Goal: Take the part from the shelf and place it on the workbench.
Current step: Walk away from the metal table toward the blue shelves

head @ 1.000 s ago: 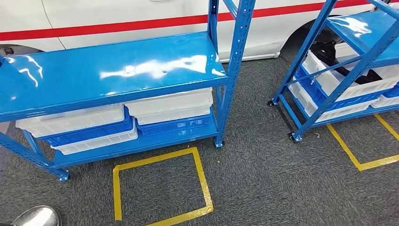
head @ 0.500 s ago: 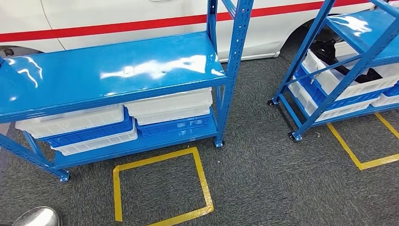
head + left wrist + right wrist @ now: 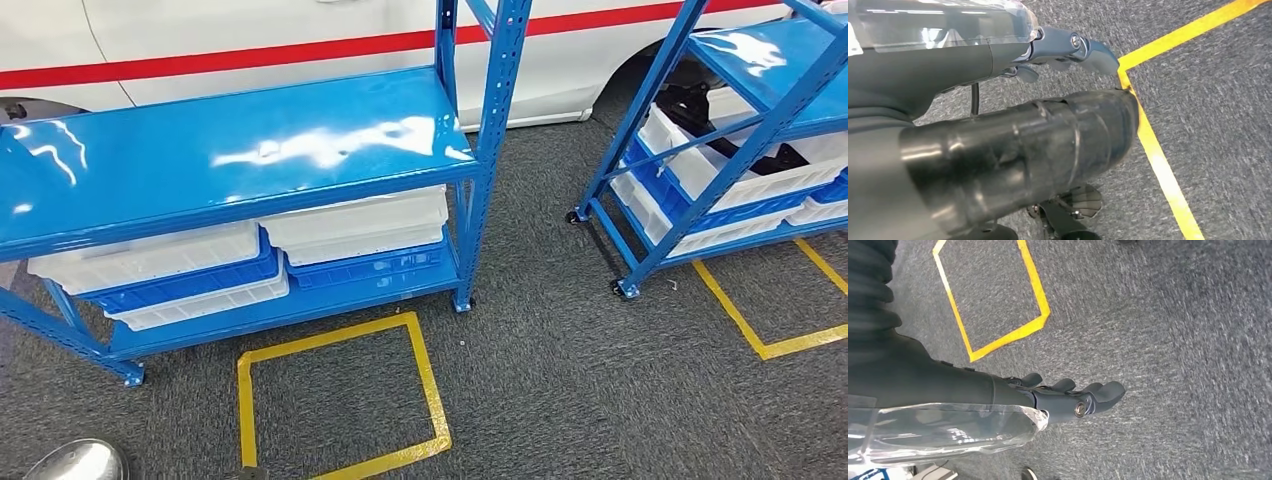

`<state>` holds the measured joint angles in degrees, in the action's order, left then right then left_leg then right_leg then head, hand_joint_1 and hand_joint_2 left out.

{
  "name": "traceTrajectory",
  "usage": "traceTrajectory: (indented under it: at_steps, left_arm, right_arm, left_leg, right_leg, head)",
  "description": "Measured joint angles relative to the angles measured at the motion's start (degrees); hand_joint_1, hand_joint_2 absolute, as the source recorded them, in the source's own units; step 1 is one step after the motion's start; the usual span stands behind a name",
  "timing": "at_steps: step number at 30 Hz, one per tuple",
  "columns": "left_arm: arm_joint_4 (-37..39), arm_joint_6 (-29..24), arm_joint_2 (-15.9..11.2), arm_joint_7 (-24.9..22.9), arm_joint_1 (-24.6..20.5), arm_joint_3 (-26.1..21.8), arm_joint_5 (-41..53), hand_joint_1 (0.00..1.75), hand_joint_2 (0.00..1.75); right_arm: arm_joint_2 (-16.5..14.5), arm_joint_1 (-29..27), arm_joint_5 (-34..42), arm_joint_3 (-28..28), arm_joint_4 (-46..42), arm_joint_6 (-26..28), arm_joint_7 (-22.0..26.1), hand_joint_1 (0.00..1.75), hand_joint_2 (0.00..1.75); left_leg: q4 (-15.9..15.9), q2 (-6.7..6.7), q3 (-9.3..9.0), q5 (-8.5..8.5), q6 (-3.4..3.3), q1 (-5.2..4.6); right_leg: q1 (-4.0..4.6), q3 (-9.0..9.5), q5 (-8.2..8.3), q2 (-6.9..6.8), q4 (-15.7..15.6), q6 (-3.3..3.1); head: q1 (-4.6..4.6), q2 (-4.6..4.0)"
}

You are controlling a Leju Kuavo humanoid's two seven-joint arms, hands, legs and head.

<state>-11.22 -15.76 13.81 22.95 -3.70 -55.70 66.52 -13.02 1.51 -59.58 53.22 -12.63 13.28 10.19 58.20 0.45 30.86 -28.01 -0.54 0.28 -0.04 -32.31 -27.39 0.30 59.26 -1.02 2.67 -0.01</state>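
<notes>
Both arms are seen hanging at the robot's sides over grey carpet, the right hand (image 3: pixel 1068 397) slack with fingers extended and nothing held; the left hand (image 3: pixel 1068 50) also holds nothing, its fingers loosely extended. The dark part (image 3: pixel 700 105) lies in a white bin (image 3: pixel 700 165) on the wheeled shelf (image 3: pixel 690 150), well apart from either hand, presumably awaiting approach.

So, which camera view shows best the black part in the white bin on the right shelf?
The head view shows it best: the black part lies in a white bin on the right shelf, partly hidden behind the blue frame. The two wrist views look down at grey carpet and yellow tape, so they tell nothing about it.
</notes>
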Motion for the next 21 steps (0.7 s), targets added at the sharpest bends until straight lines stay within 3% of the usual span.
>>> traceTrajectory:
  at_steps: [3, 4, 7, 8, 9, 11, 13, 15, 18, 19, 21]
  left_arm:
    - [-0.01, -0.01, 0.03, -0.11, 0.08, -0.03, 0.05, 0.0, 0.0]
    - [0.0, -0.02, 0.04, -0.13, 0.02, -0.03, 0.05, 0.0, 0.0]
    - [0.0, -0.02, 0.05, -0.15, -0.02, -0.05, 0.05, 0.0, 0.0]
    - [0.0, -0.02, 0.05, -0.18, 0.01, -0.05, 0.05, 0.0, 0.0]
    - [-0.01, -0.02, 0.05, -0.21, 0.02, -0.06, 0.05, 0.0, 0.0]
    - [-0.01, -0.03, 0.08, -0.26, 0.01, -0.07, 0.05, 0.0, 0.0]
    - [-0.01, -0.05, 0.13, -0.29, -0.01, -0.08, 0.05, 0.0, 0.0]
    - [0.01, -0.09, 0.14, -0.31, -0.05, -0.09, 0.05, 0.0, 0.0]
    - [0.01, -0.11, 0.15, -0.31, -0.08, -0.1, 0.06, 0.0, 0.0]
    - [0.01, -0.11, 0.16, -0.31, -0.09, -0.1, 0.07, 0.0, 0.0]
    - [0.0, -0.1, 0.16, -0.29, -0.07, -0.1, 0.06, 0.0, 0.0]
  right_arm:
    - [0.01, 0.0, -0.25, 0.0, 0.0, 0.0, -0.05, 0.0, 1.75]
    - [0.02, -0.01, -0.31, 0.0, 0.0, 0.01, -0.07, 0.0, 1.31]
    - [0.02, -0.03, -0.41, 0.0, 0.0, 0.01, -0.09, 0.0, 0.0]
    - [0.02, -0.05, -0.42, 0.0, 0.0, 0.01, -0.09, 0.0, 0.0]
    - [0.02, -0.07, -0.43, 0.0, 0.0, 0.02, -0.11, 0.0, 0.0]
    - [0.03, -0.11, -0.45, 0.0, 0.0, 0.06, -0.16, 0.0, 0.0]
    - [0.04, -0.05, -0.46, 0.0, 0.0, 0.12, -0.26, 0.0, 0.0]
    - [0.04, -0.01, -0.46, 0.0, 0.0, 0.16, -0.34, 0.0, 0.0]
    - [0.03, -0.07, -0.53, 0.02, 0.0, 0.1, -0.28, 0.0, 0.0]
    - [0.03, -0.07, -0.61, 0.02, 0.0, 0.06, -0.23, 0.0, 0.0]
    - [0.04, -0.07, -0.81, 0.01, 0.0, 0.04, -0.15, 0.0, 0.0]
  left_leg:
    - [-0.55, 0.04, -0.12, 0.6, -1.06, 0.3]
    - [-0.77, 0.08, -0.13, 0.8, -1.38, 0.44]
    - [-0.78, 0.21, 0.06, 0.92, -1.69, 0.44]
    - [-0.74, 0.23, 0.1, 0.91, -1.68, 0.44]
    - [-0.68, 0.21, 0.1, 0.88, -1.64, 0.46]
    - [-0.51, 0.12, -0.02, 0.73, -1.42, 0.5]
    - [-0.23, 0.1, 0.02, 0.47, -0.91, 0.29]
    - [-0.2, 0.13, 0.1, 0.4, -0.24, 0.16]
    - [0.58, 0.11, 0.38, -0.35, 0.74, 0.44]
    - [2.3, 0.09, 1.14, -1.58, 0.97, 0.52]
    - [8.91, 0.05, 4.15, -5.29, 1.33, 0.58]
  right_leg:
    - [-0.15, -0.45, -0.94, -0.01, 1.08, 0.89]
    - [-0.22, -1.39, -2.38, -0.03, 3.21, 1.18]
    - [-0.6, -6.37, -7.57, -0.09, 13.75, 1.85]
    - [-0.73, -7.31, -7.83, -0.11, 15.66, 2.0]
    - [-0.86, -7.16, -6.87, -0.13, 15.36, 2.07]
    - [-1.12, -3.92, -2.76, -0.22, 8.77, 1.99]
    - [-0.99, -0.74, -0.35, -0.27, 1.97, 1.66]
    - [-0.61, -0.12, -0.35, -0.22, 0.24, 1.2]
    - [-0.74, -0.02, 0.05, -0.21, -0.35, 0.21]
    - [-0.85, 0.03, 0.19, -0.26, -0.58, -0.19]
    - [-0.76, 0.02, 0.23, -0.34, -0.66, -0.72]
  head:
    - [0.02, -0.01]
    - [0.04, 0.0]
    - [0.04, -0.01]
    - [0.04, -0.01]
    - [0.04, 0.0]
    - [0.05, 0.0]
    - [0.04, -0.01]
    - [0.02, -0.01]
    - [0.01, 0.01]
    - [0.01, 0.01]
    - [-0.01, 0.01]
